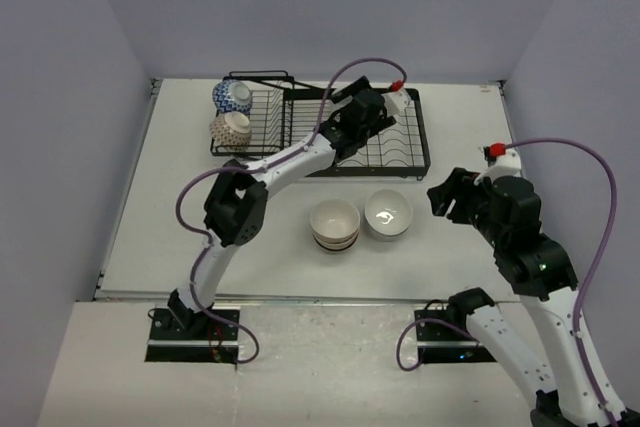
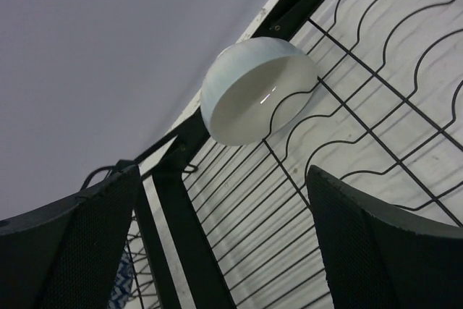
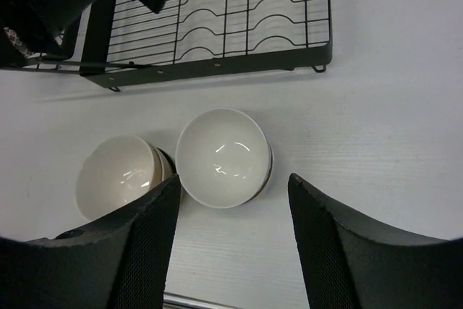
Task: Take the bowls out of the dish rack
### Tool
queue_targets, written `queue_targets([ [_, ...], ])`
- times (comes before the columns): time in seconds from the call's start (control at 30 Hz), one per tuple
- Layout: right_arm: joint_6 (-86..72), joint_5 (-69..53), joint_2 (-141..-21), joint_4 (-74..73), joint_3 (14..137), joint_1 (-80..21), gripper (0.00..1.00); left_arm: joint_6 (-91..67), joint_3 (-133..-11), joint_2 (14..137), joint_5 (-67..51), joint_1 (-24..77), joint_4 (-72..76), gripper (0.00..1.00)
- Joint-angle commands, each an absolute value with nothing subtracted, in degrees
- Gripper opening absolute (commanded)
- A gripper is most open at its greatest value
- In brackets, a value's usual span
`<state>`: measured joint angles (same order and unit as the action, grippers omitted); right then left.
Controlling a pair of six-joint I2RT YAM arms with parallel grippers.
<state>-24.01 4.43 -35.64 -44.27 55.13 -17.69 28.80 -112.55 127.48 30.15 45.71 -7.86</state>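
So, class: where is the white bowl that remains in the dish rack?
In the top view, the white bowl stands at the dish rack's back edge, near the middle, just beyond the open left gripper.

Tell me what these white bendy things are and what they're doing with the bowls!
They are two robot arms bolted to a table. One picture looks down from above; the other two come from small cameras on each arm's wrist.

On the table sits a large black wire dish rack. The left arm reaches over it, and its jaws stand open just short of a plain white ceramic bowl lying on its side at the rack's back edge, near the middle. Nothing is held yet.

Two more bowls wait at the rack's left end: a blue-and-white patterned bowl and a cream bowl with a brown band.

In front of the rack, already unloaded, sit a small stack of cream bowls and a white glossy bowl. The right arm's jaws hover open above them, empty.
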Motion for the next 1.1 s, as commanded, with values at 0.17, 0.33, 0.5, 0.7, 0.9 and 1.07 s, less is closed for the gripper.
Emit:
queue_targets([
  [0.17, -21.10, 0.36, -33.93, -42.11, 53.79, -18.02, 0.63, 46.14, -113.55, 132.71, 25.76, 42.20, 7.20, 0.99],
  [0.33, -20.13, -3.25, -32.43, -41.48, 53.79, -18.02, 0.63, 46.32, -115.31, 136.49, 22.86, 39.20, 8.97, 0.99],
  [0.5, -19.69, -5.27, -31.20, -41.05, 54.05, -18.02, 0.63, 44.92, -119.53, 140.88, 16.88, 36.48, 4.67, 0.99],
  [0.7, -19.51, -7.02, -30.50, -40.17, 53.96, -18.10, 0.63, 44.56, -121.20, 144.40, 15.38, 34.98, 8.33, 0.96],
  [0.9, -19.25, -9.14, -29.27, -40.08, 53.97, -18.37, 0.63, 43.34, -124.63, 148.79, 16.08, 34.19, 11.86, 0.78],
  [1.07, -19.07, -9.58, -29.00, -39.46, 53.79, -18.54, 0.63, 43.24, -124.63, 149.15, 16.61, 34.28, 13.80, 0.59],
])
